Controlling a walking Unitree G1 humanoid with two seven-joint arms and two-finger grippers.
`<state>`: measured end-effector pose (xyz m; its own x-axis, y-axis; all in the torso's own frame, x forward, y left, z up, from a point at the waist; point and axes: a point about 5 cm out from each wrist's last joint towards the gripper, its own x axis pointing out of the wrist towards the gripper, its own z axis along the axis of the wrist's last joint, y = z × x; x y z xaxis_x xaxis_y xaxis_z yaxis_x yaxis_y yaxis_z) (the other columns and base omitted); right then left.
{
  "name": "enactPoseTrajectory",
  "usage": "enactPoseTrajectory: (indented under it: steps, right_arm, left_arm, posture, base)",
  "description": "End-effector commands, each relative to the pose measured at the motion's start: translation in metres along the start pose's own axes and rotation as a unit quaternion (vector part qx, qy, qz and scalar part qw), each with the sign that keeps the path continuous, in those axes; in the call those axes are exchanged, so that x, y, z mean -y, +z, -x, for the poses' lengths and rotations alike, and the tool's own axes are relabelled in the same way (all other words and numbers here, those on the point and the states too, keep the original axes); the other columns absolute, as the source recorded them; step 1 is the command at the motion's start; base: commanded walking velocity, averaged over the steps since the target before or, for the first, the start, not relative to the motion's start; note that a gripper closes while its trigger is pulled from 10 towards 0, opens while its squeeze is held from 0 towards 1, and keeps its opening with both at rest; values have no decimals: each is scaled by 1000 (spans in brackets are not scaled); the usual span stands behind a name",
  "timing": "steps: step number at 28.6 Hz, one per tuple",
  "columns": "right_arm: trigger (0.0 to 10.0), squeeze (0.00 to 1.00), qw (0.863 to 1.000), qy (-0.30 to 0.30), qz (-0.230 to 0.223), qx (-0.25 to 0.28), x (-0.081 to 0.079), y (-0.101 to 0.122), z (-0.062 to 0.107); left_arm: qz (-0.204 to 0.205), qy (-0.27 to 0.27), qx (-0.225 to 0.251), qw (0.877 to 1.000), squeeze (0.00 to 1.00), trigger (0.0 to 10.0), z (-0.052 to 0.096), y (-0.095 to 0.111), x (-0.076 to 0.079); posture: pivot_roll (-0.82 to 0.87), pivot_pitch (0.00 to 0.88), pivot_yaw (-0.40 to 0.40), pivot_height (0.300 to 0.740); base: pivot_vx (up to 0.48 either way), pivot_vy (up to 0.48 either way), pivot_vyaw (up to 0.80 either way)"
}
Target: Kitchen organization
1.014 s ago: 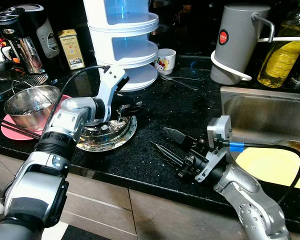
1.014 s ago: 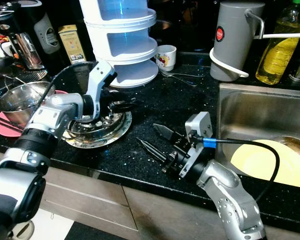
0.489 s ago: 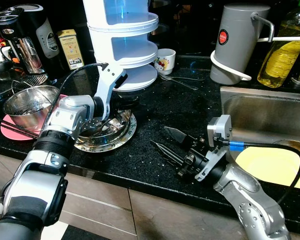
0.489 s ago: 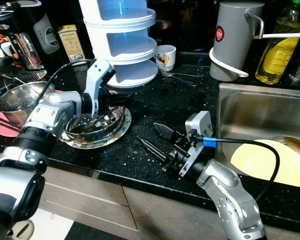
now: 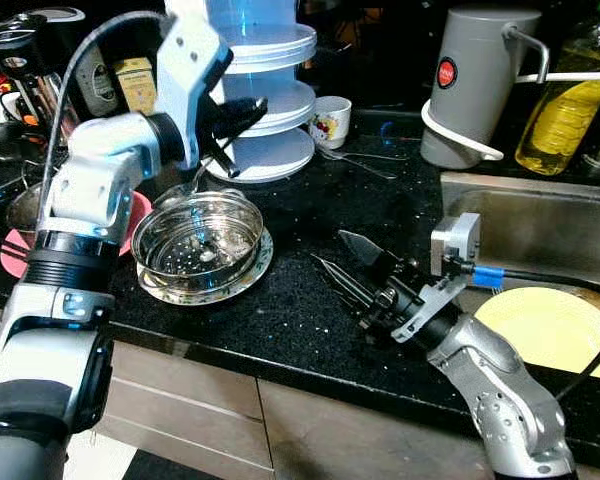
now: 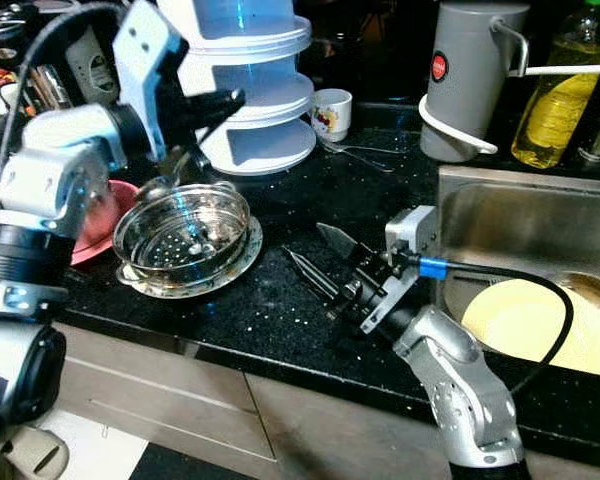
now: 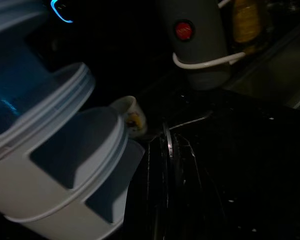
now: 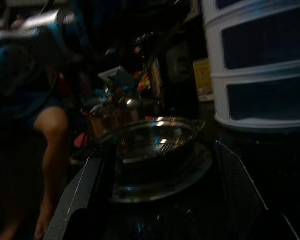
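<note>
My left gripper (image 5: 242, 112), jaws nearly closed on a spoon (image 5: 185, 183), hangs above the colander (image 5: 196, 236); right gripper (image 5: 342, 262) waits wide-jawed beside it.

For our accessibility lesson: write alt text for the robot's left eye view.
The left gripper is raised above a steel colander resting on a plate on the black counter. The right gripper, open, hovers low beside the sink, in front and to the right of a white tiered rack.
</note>
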<state>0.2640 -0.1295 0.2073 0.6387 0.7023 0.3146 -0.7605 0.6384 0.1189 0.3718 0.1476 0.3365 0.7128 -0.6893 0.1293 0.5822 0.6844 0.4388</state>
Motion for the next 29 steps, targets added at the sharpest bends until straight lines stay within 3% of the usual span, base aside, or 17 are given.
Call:
enactPoseTrajectory:
  steps: [1,8,13,21,26,27,29]
  right_arm:
    - [10000,0,999,-20,-14,21,6,3,-1]
    - [10000,0,997,-53,-20,48,17,11,0]
    - [10000,0,994,-92,-9,59,30,17,3]
    - [10000,0,989,-131,1,63,40,20,7]
    - [10000,0,986,-151,5,64,45,21,8]
    - [10000,0,986,-155,6,64,46,21,9]
    - [10000,0,985,-158,7,64,47,21,9]
  left_arm:
    - [-21,35,35,999,0,0,9,13,-10]
    - [-16,65,107,992,0,0,15,31,-11]
    - [18,77,164,983,0,0,16,42,-10]
    - [41,59,171,983,0,0,8,38,-1]
    - [82,50,192,977,0,0,5,35,4]
    - [90,52,194,975,0,4196,4,33,4]
    - [100,54,196,974,0,4588,3,31,4]
  posture:
    - [-103,0,41,740]
    - [-104,0,44,740]
    - [-105,0,46,740]
    - [-112,0,52,740]
    - [-114,0,56,740]
    - [-112,0,56,740]
    - [-114,0,59,740]
  base:
    - [0,0,0]
    - [0,0,-454]
    - [0,0,-800]
    - [0,0,-800]
    - [0,0,-800]
    - [0,0,-800]
    - [0,0,-800]
